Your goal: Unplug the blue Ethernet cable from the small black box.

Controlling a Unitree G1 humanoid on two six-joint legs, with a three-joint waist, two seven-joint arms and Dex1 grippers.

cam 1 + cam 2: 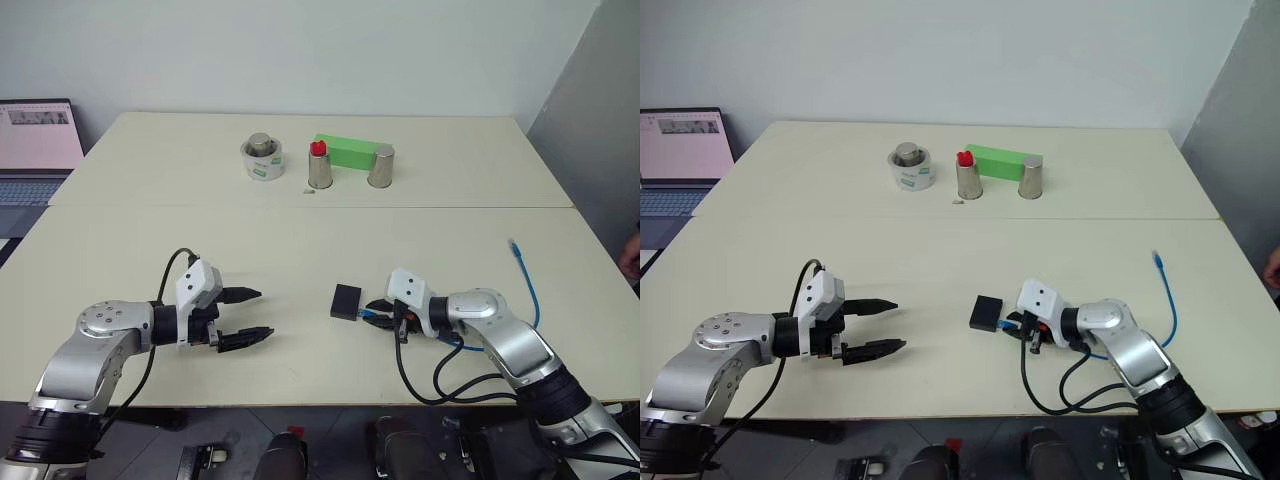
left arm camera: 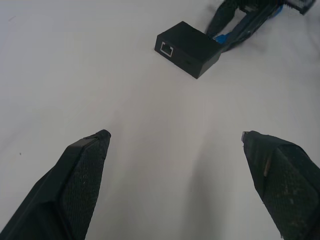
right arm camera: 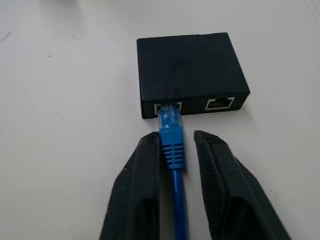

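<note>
Blue Ethernet cable (image 3: pixel 173 145) sat with its plug still seated in one port of the small black box (image 3: pixel 189 62), directly ahead of the right gripper (image 3: pixel 176 150). The two black fingers (image 3: pixel 145 175) of that gripper flanked the ribbed blue boot of the plug, one on each side, drawn in close around it; whether the pads actually pressed on the boot could not be told. The box lay flat on the cream table (image 1: pixel 300 240), just beyond the right fingertips, with a second, empty port beside the occupied one. Behind the right gripper the cable ran back under the wrist, then curved away across the table on the far side of the right arm, its free end (image 1: pixel 513 244) lying well apart from the box. The left gripper (image 1: pixel 245 317) hovered over bare table on the opposite side of the box, well apart from it, its fingers (image 2: pixel 80 175) spread wide and grasping nothing; from the left wrist view the box appeared beyond the gap between them, a port facing that gripper.

Farther away from both grippers stood a roll of tape (image 1: pixel 262 158), two metal cups (image 1: pixel 380 167), a green block (image 1: pixel 345 150), and a laptop (image 1: pixel 38 140) beyond the left arm.
</note>
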